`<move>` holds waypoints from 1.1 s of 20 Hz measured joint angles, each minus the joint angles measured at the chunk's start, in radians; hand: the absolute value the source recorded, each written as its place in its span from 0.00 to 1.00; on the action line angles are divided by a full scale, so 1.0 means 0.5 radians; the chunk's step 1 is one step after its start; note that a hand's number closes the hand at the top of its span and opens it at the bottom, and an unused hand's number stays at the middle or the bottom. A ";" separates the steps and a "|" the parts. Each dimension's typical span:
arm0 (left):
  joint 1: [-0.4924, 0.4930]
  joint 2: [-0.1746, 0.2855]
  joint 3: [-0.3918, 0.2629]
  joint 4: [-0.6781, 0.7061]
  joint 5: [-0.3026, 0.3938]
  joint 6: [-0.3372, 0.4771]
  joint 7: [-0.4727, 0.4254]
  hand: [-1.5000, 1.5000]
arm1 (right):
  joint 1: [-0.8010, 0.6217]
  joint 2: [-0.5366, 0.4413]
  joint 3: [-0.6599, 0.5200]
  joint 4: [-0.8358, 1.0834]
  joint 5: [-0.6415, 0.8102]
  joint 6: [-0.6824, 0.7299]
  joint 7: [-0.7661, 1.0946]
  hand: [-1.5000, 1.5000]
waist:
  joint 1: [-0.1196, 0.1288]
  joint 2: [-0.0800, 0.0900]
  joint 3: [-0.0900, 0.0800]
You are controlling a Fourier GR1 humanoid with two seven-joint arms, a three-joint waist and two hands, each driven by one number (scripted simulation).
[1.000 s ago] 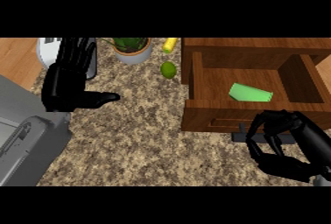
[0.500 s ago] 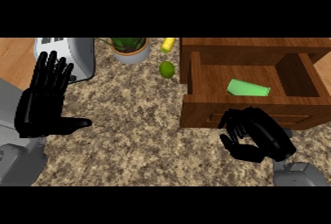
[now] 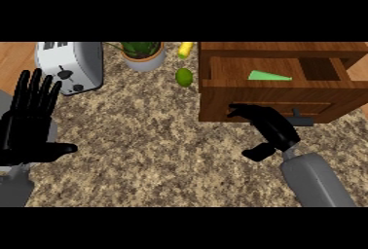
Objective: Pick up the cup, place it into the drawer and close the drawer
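Head view: the right hand (image 3: pixel 271 128), fingers relaxed and empty, touches the drawer front (image 3: pixel 334 104); the cup (image 3: pixel 269 76) lies inside.

The counter (image 3: pixel 158 141) has a speckled brown and beige stone top. Five items rest directly on it.

- A silver toaster (image 3: pixel 68 65) stands at the far left.
- A potted plant (image 3: pixel 144 56) stands at the far edge, right of the toaster.
- A yellow item (image 3: pixel 185 48) lies just beside the pot.
- A green fruit (image 3: pixel 185 77) lies nearer than the yellow item.
- A wooden drawer unit (image 3: pixel 280 99) occupies the far right, its drawer open.
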 measured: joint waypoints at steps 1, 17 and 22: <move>0.029 -0.011 0.010 0.002 -0.016 -0.027 -0.017 0.00 | -0.042 0.029 0.000 0.095 0.028 -0.029 -0.013 0.00 | 0.001 0.000 0.000; 0.141 -0.050 0.208 0.035 -0.057 -0.330 0.015 0.00 | -0.917 0.006 -0.401 1.536 -0.001 -0.163 -0.647 0.00 | 0.048 -0.010 -0.010; 0.091 -0.079 0.207 0.078 -0.084 -0.339 0.021 0.00 | -1.079 -0.059 -0.461 1.768 -0.008 -0.117 -0.783 0.00 | 0.079 -0.003 -0.009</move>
